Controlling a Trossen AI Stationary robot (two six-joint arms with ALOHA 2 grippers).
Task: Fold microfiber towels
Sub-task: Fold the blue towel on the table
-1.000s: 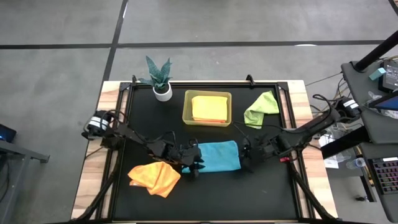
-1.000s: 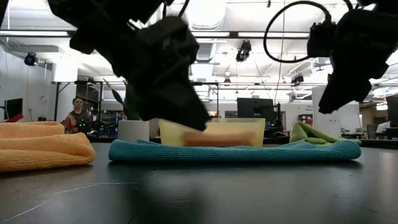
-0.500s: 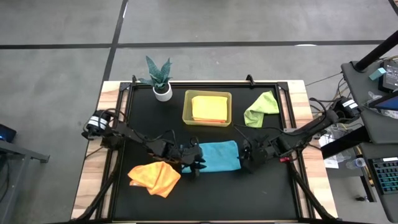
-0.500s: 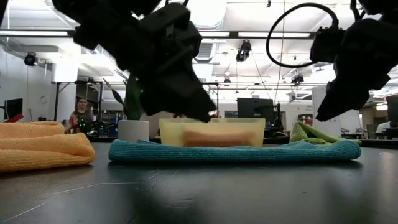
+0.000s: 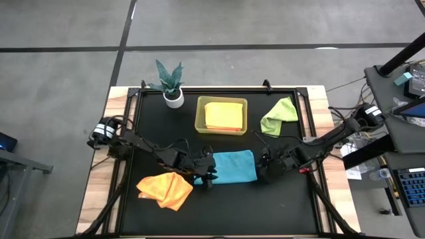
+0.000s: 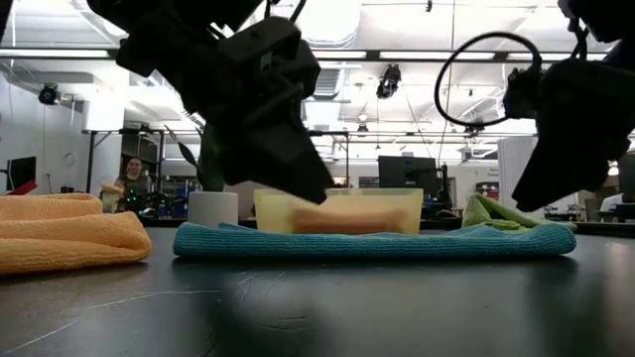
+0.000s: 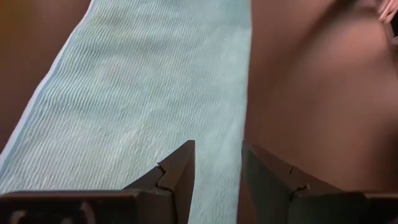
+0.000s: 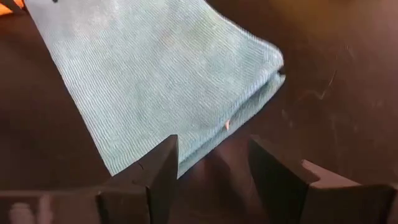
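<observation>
A teal towel (image 5: 232,166) lies folded into a flat strip on the black mat, its right end a rounded fold (image 8: 273,62). My left gripper (image 5: 208,176) hangs open just above the strip's left end, its fingers standing over one long edge (image 7: 239,93). My right gripper (image 5: 263,174) hovers open above the right end (image 6: 556,238), its fingers clear of the cloth in the low view. An orange towel (image 5: 165,189) lies crumpled at the near left. A lime green towel (image 5: 279,116) lies bunched at the far right.
A translucent yellow bin (image 5: 199,116) at the far middle holds a folded orange-yellow towel (image 5: 222,114). A small potted plant (image 5: 171,83) stands at the far left. Bare black mat (image 5: 265,206) lies in front of the teal towel. A person (image 6: 124,183) is in the room behind.
My right gripper has sunk a little toward the teal towel's right end. The teal towel has stayed flat in place.
</observation>
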